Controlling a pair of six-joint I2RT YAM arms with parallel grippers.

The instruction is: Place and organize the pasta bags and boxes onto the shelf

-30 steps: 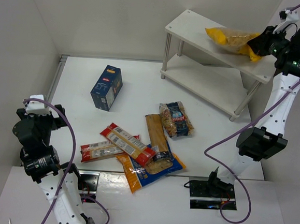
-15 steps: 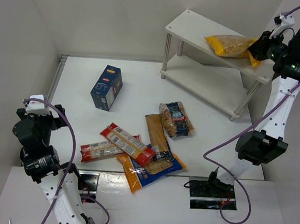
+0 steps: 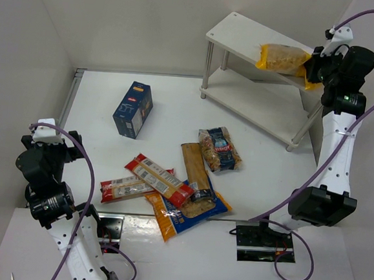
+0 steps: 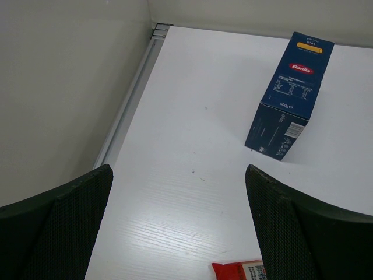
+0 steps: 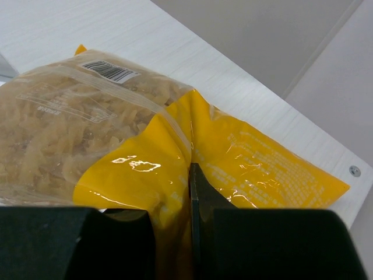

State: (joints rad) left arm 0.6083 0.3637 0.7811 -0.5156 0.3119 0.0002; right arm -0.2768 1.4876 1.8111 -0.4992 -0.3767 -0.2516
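The dark blue pasta carton (image 4: pixel 289 96) shows a red "Barilla" logo and "500g" on its upper face; its finer print is illegible

The yellow bag (image 5: pixel 245 163) is glossy, crinkled plastic, partly clear. The shelf (image 3: pixel 237 32) is smooth matt white board on shiny metal legs (image 3: pixel 208 67). The blue box (image 4: pixel 289 96) is matt cardboard. The table (image 4: pixel 186 134) is white and faintly grained.

The left arm (image 3: pixel 56 198) and right arm (image 3: pixel 338 136) are showing white tubular links between bulky black joint housings. A purple cable (image 3: pixel 90 171) is trailing along each, and a white cap (image 3: pixel 43 129) is topping each wrist. The left fingers (image 4: pixel 64 224) are showing black mesh-textured faces. The right fingers (image 5: pixel 201 201) are looking plain matte black.
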